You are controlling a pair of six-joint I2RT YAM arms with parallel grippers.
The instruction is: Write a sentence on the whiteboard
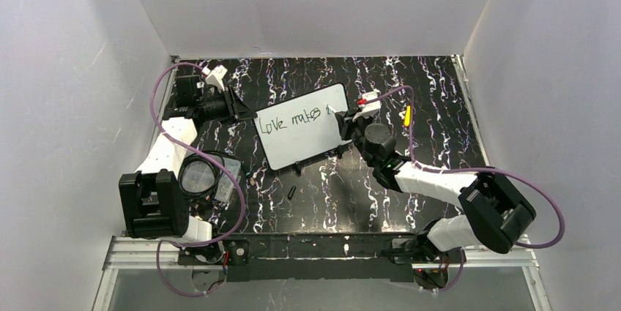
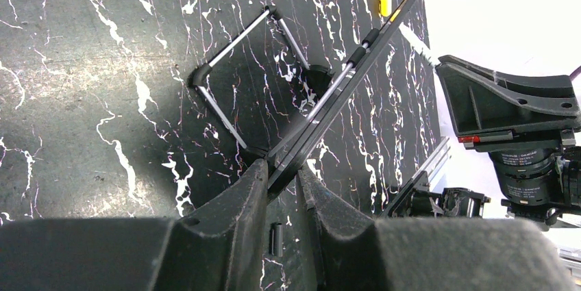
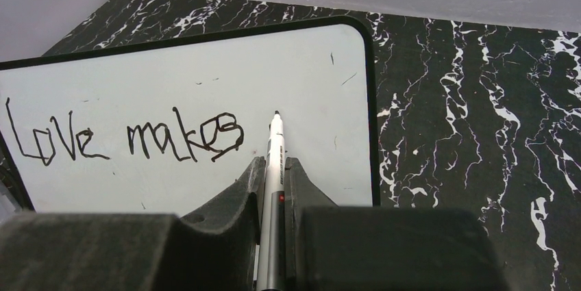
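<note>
The whiteboard [image 1: 304,139] is propped up at the table's middle, with "Love makes" written across it in black [image 3: 171,75]. My left gripper [image 1: 245,111] is shut on the whiteboard's left edge; in the left wrist view that edge [image 2: 342,82] runs edge-on out from between the jaws [image 2: 281,171]. My right gripper [image 3: 273,166] is shut on a silver marker pen [image 3: 275,144]. The pen's black tip stands at the board face just right of the word "makes". In the top view the right gripper [image 1: 346,116] is at the board's upper right corner.
A yellow pen [image 1: 407,115] lies on the black marbled table right of the board. A small black pen cap [image 1: 291,192] lies in front of the board. A clear container with a round dark object [image 1: 199,176] sits by the left arm. White walls enclose three sides.
</note>
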